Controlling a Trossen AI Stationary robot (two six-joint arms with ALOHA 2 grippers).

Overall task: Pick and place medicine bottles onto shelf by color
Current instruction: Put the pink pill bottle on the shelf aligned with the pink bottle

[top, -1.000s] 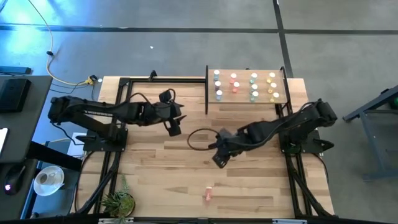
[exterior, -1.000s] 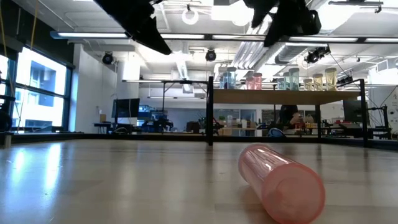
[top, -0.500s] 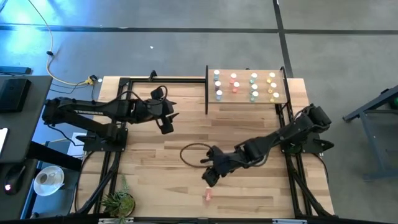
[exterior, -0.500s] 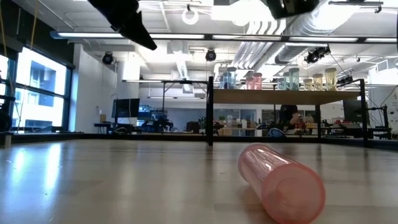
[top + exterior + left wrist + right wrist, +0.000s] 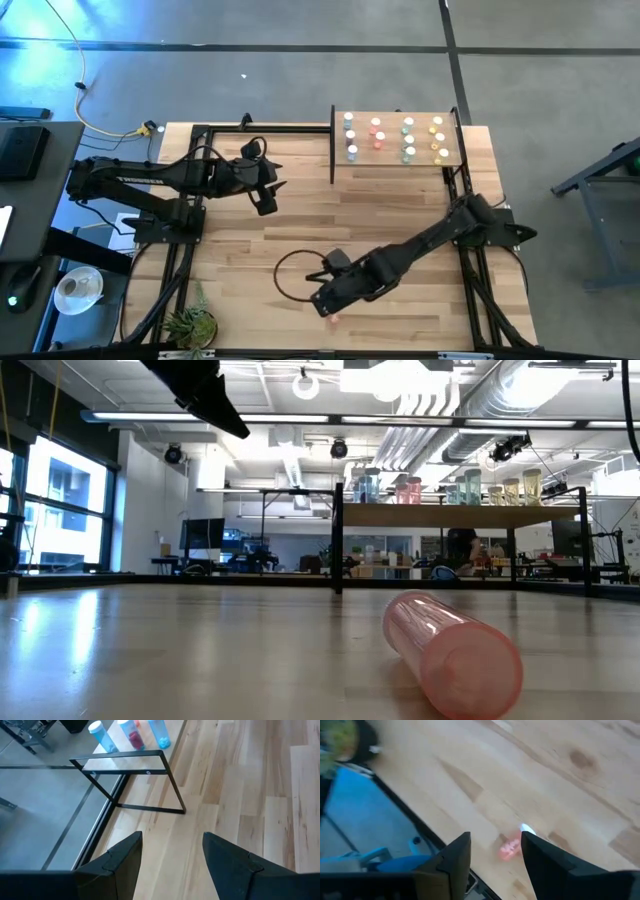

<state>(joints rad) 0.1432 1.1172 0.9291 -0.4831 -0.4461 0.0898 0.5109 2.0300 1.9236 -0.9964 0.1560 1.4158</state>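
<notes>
A pink medicine bottle point(image 5: 333, 318) with a white cap lies on its side on the table near the front edge; it shows large in the low view point(image 5: 455, 655). My right gripper point(image 5: 324, 300) hovers part open well above it, with the bottle point(image 5: 509, 848) showing between and beyond the fingers. Apart from it, my left gripper point(image 5: 266, 197) hangs open over the table's far left part, facing the shelf point(image 5: 125, 760). The shelf point(image 5: 395, 157) stands at the far right with several bottles upright in blue, red, green and yellow columns.
A small plant point(image 5: 190, 325) sits at the near left corner. A dark cable loop point(image 5: 290, 275) curls over the table beside my right arm. Black frame rails point(image 5: 190, 190) run along both table sides. Bare wood lies between the two arms.
My right gripper has swept from the table's middle toward the near edge and a little left, rolling as it went, and now stands over the pink bottle. My left gripper has drawn back slightly toward the table's left edge. The bottle has not moved.
</notes>
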